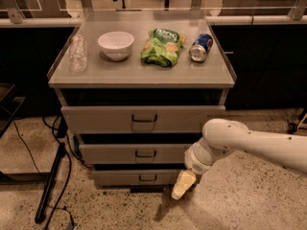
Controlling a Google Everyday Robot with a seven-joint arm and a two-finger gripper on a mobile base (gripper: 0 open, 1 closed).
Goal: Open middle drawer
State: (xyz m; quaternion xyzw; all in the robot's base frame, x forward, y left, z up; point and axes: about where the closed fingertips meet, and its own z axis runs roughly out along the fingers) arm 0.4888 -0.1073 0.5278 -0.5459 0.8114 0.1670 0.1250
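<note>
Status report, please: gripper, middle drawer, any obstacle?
Gripper low, by right end of bottom drawer. Middle drawer not gripped, its handle untouched. Nothing blocks the handle.

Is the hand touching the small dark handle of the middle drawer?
Apart. The camera view shows the hand lower than and to the right of the handle on the middle drawer, with a clear gap between them.
</note>
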